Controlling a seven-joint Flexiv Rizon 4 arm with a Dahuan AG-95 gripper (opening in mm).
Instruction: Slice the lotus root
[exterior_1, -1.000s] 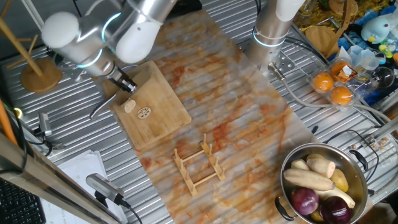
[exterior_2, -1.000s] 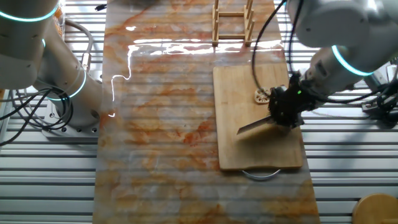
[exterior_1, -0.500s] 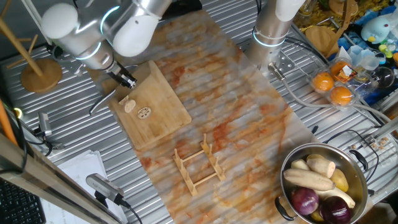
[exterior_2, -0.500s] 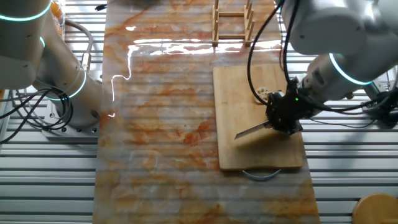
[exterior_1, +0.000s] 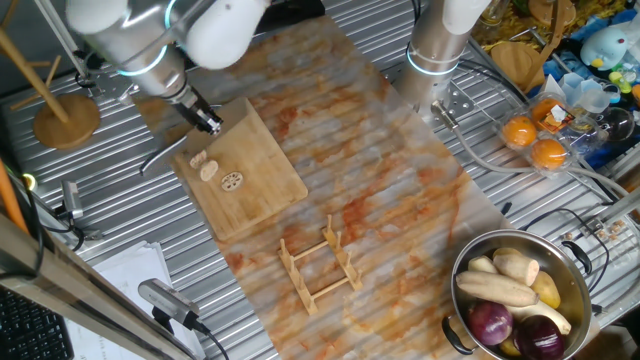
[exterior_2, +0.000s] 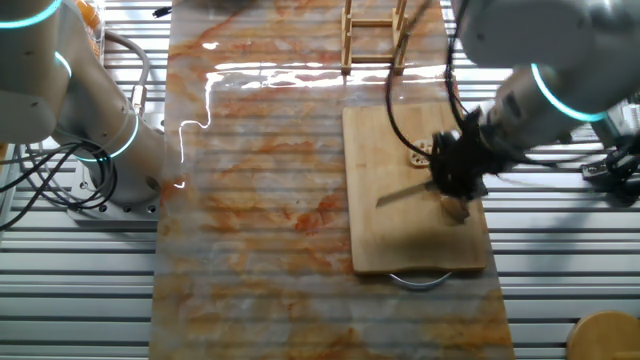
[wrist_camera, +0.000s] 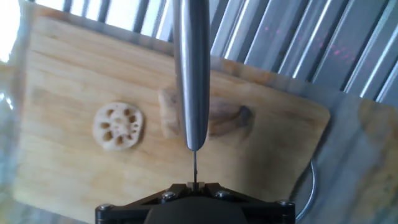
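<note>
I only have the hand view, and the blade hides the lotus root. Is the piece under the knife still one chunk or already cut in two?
Observer: One fixed view shows the lotus root as two tan pieces close together, beside the holed slice on the cutting board.
Operator: What's near the board?
Observer: A wooden rack stands on the mat past the board's end.
Operator: Any more roots?
Observer: A metal pot at the table's corner holds pale roots and purple onions.
</note>
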